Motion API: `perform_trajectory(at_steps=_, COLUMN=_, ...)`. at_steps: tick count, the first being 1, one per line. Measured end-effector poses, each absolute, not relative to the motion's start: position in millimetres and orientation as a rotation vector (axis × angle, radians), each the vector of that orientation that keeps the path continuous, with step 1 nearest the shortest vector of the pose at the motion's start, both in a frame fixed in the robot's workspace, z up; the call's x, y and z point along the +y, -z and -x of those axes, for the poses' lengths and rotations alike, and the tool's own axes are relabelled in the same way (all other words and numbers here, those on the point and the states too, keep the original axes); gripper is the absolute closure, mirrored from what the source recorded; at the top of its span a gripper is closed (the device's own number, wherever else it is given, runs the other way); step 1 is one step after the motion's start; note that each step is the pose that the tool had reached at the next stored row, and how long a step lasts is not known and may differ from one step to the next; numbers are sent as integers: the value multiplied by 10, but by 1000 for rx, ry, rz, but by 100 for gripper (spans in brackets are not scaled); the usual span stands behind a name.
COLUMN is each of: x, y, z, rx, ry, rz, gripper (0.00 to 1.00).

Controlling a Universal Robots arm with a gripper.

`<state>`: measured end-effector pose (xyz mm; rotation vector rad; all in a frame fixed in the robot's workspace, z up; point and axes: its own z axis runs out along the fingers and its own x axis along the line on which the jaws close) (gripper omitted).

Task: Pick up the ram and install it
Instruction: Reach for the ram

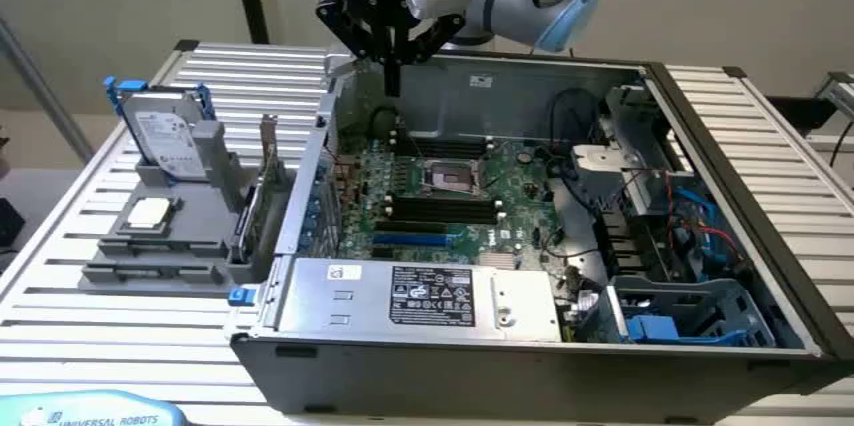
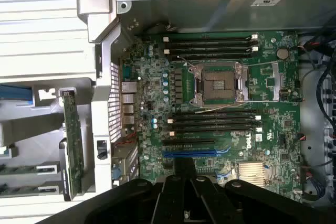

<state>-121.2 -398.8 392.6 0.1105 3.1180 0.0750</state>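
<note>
My gripper (image 1: 391,51) hangs above the back left corner of the open computer case (image 1: 747,176) in the exterior view. It is shut on nothing, and its closed fingertips look like a thin dark stick that points straight down. In the wrist view the ram (image 2: 184,169) shows in the grey holder at the lower left. The empty fingertips are over the green motherboard (image 2: 147,93), near the blue slot (image 2: 189,153). The long black memory slots (image 2: 215,121) lie on both sides of the processor socket (image 2: 220,82) and are apart from the ram.
Outside the case, a grey holder (image 1: 147,266) carries an upright green card with a metal bracket (image 1: 267,176), a hard drive (image 1: 167,136) and a chip (image 1: 150,211). Two green sticks (image 2: 31,169) lie in the holder. The power supply (image 1: 414,296) fills the case front. Cables (image 1: 694,226) crowd its right side.
</note>
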Motion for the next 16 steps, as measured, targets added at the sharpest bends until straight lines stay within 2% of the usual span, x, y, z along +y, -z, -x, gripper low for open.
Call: perform_trajectory(at_steps=16, x=-4004, y=-3926, z=1258, rx=3118, ry=-75, rz=-110, gripper=89)
